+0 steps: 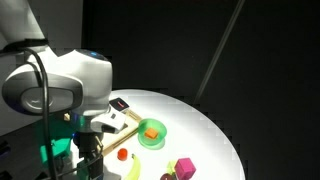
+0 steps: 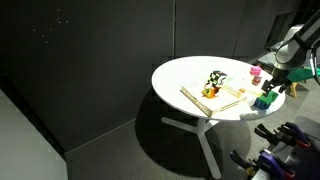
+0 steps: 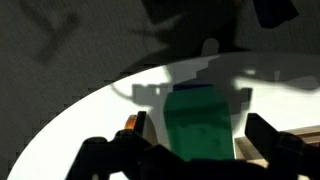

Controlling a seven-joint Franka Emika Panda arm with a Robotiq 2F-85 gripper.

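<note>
Worktop (image 1: 205,120) first: round and white against dark walls in both exterior views, with the things gathered on the part nearer your arm (image 2: 293,45), which stands at the rim.

Next in size is the frame (image 1: 115,126), pale wooden strips lying flat toward the middle of the worktop. Just beside it sits a green bowl (image 1: 152,145) with an orange piece (image 1: 152,132) inside.

Then the block (image 3: 205,120): green, boxy, standing on the worktop close to the rim on the arm's side. In the wrist view it fills the middle and lies directly between the two fingers.

Your tool (image 3: 200,148) is spread wide. One dark finger shows on each side of the block, and as far as the dim picture shows there is a narrow gap on both sides, so nothing is pinched. An orange-brown wooden edge (image 3: 130,122) shows just beside the block; you cannot tell there whether it belongs to the frame.

Smaller things lie along the near rim in an exterior view: a pink cube (image 1: 185,167) well apart from the frame, a yellow piece (image 1: 133,170), and a small red-orange bit (image 1: 122,154) near it.
</note>
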